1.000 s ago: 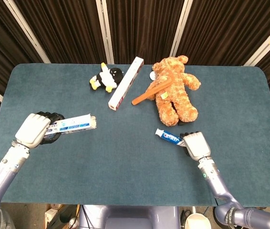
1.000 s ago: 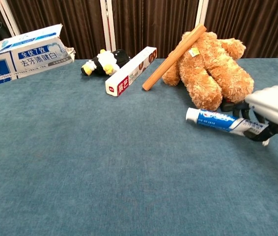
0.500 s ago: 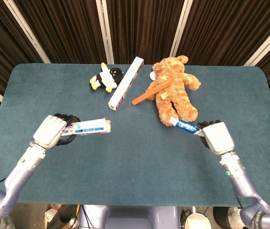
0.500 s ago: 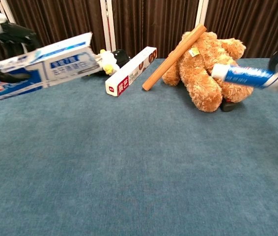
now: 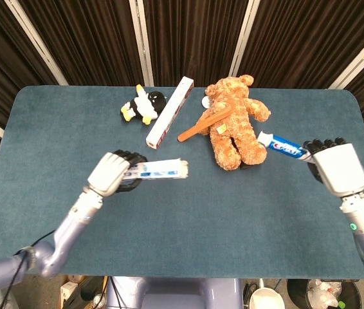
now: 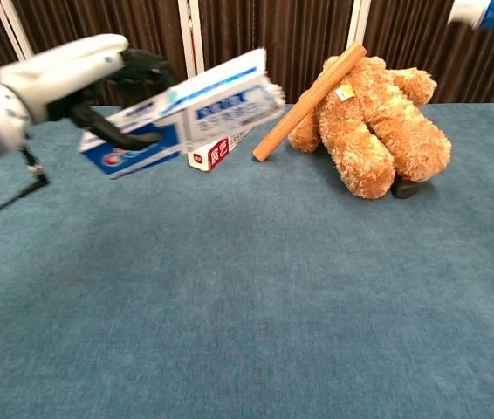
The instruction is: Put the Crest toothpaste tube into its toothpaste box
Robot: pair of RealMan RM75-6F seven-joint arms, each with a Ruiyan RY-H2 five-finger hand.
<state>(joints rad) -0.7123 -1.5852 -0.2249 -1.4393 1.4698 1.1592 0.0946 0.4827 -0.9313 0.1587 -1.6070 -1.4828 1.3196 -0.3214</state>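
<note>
While aloft, tube [image 5: 283, 147], box [image 5: 159, 170] apart.

Blue-covered table [image 5: 169, 244] bearing a teddy bear [image 5: 236, 129], a toy penguin [image 5: 143, 105], a long white box [image 5: 169, 120] and a wooden stick [image 5: 198, 127] leaning on the bear.

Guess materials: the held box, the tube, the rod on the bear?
Toothpaste box: likely glossy printed cardboard; flat panels, ragged open end.
Toothpaste tube: probably soft plastic laminate; smooth printed skin, white cap.
Rod: looks like unfinished wood; matte tan, even cylinder.
</note>
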